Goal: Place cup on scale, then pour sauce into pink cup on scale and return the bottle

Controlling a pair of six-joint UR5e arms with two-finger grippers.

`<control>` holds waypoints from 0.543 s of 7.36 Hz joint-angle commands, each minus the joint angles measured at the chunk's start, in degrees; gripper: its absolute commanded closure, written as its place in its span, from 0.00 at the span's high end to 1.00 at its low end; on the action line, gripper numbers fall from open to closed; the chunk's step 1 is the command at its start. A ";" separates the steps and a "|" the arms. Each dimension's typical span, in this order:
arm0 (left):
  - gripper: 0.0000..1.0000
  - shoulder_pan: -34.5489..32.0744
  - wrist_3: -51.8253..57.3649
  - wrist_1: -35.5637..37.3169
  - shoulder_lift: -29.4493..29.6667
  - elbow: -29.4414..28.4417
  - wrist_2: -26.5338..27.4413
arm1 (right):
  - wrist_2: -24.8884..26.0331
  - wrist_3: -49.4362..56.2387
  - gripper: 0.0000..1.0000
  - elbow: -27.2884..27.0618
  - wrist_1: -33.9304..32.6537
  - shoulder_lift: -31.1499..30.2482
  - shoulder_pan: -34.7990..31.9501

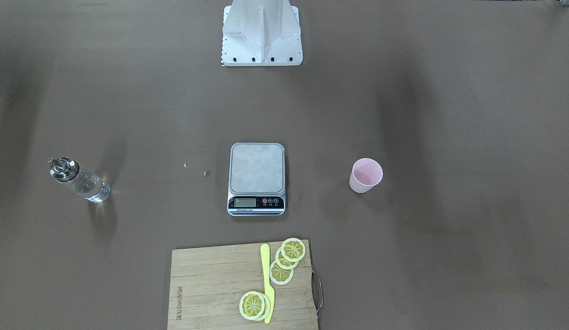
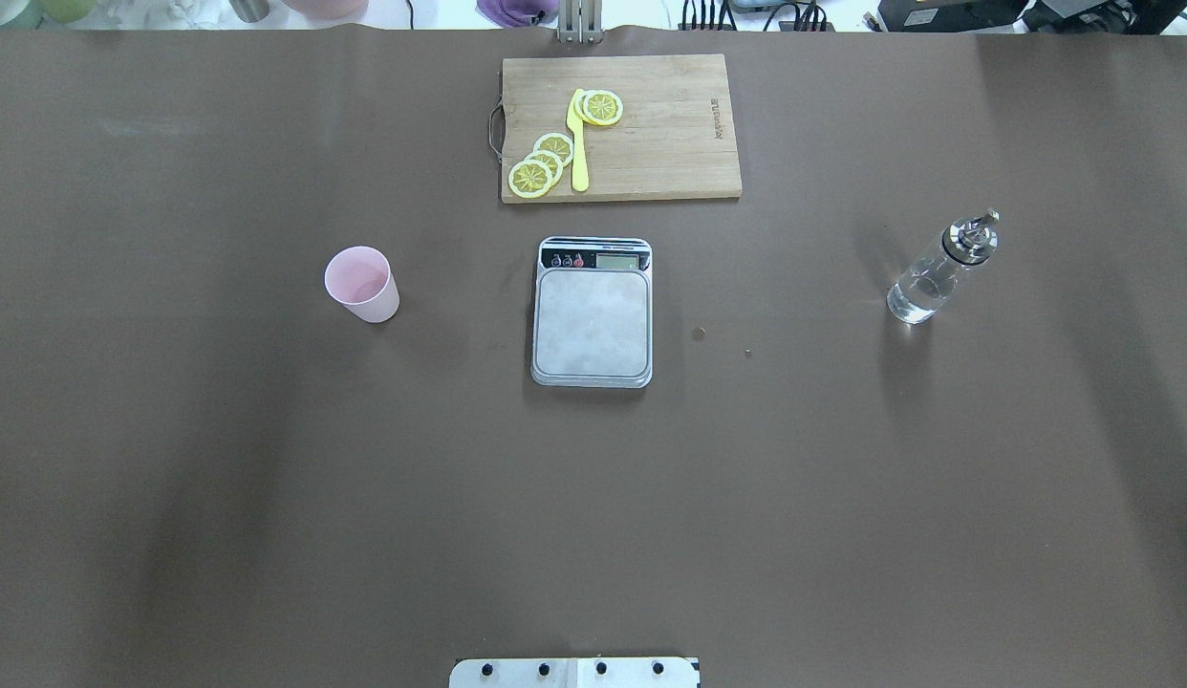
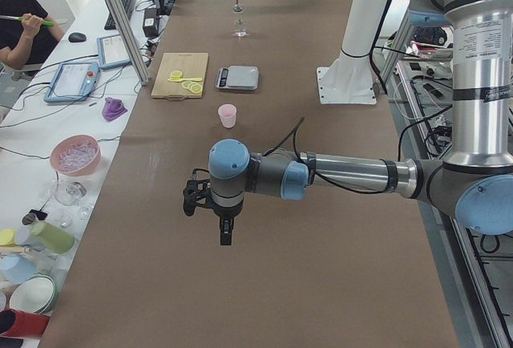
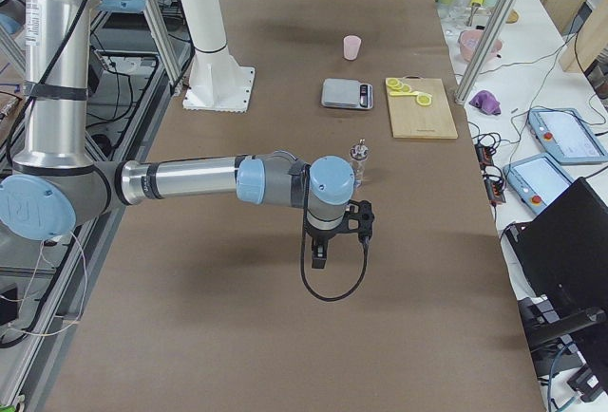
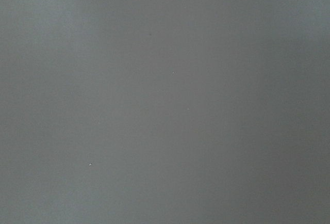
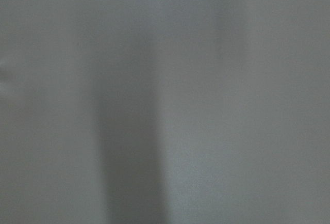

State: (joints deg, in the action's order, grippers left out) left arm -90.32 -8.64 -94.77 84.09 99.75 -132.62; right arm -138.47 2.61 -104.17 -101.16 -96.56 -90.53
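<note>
- My left hand [image 3: 226, 234] hangs over bare desk [image 2: 269, 497], out past the cup's side of the layout. Only a side view catches it, so I cannot tell whether it is spread or closed.
- The cup [image 2: 362, 284] stands upright, mouth up, well off to this hand's right along the desk. This hand is the nearer one, so I judge the first pick is its job.
- Right of the cup comes open desk, then the scale [image 2: 592, 315], its platform bare and wider than the cup.
- Beyond the scale, away from me, a cutting board [image 2: 670, 143] with lemon slices [image 2: 531, 178] sits near its display edge, so I would bring the cup in from the side.
- The bottle [image 2: 938, 272], upright with clear sauce [image 2: 914, 296] inside, stands near my right hand [image 4: 320, 252], to its left and slightly farther out.
- Whether that hand is spread or closed I cannot tell either.
</note>
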 commanded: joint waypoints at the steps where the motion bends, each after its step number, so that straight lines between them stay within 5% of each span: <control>1: 0.98 0.06 -0.15 0.02 -0.07 -0.17 0.26 | 0.30 0.03 1.00 -0.24 0.09 0.23 0.00; 4: 0.98 0.06 -0.33 0.11 0.37 0.19 0.00 | 0.39 0.12 1.00 -0.68 0.09 1.36 0.00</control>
State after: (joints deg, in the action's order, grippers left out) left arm -90.32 -8.99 -94.69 84.11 99.94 -132.49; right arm -138.21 2.66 -104.63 -101.08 -96.02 -90.53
